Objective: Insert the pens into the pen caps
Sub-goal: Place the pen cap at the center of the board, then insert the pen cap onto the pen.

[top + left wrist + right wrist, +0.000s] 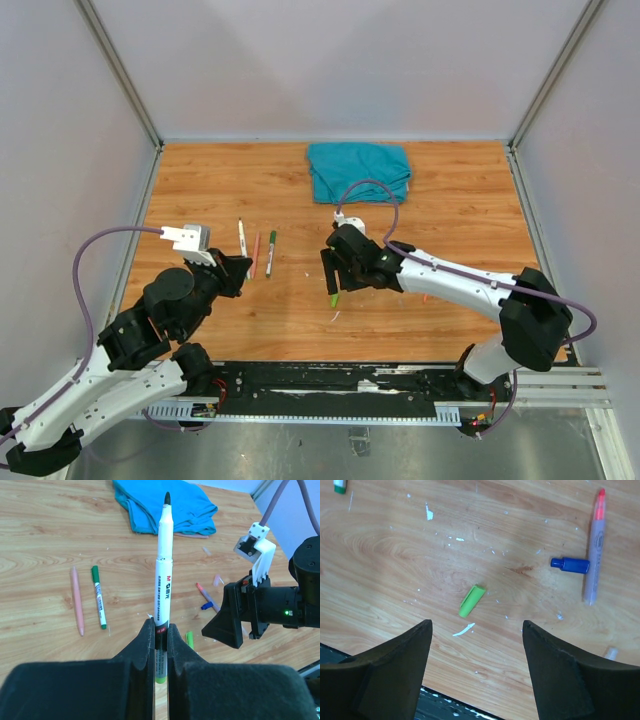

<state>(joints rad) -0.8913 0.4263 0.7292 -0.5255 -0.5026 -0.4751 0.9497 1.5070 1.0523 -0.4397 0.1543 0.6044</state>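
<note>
Pen point(164, 570), white with a bare dark tip, is clamped between the closed fingers of the left gripper point(161, 642) and points away over the table point(450, 200). To its left a pink pen point(76, 600) and a green-capped pen point(98, 597) lie side by side. The right gripper point(476, 627) hangs with jaws wide and holding nothing above a green cap point(471, 600) lying on the wood, while a blue cap point(570, 565) lies against a red-tipped pen point(594, 560) and a cloth point(360, 170) sits at the far edge
</note>
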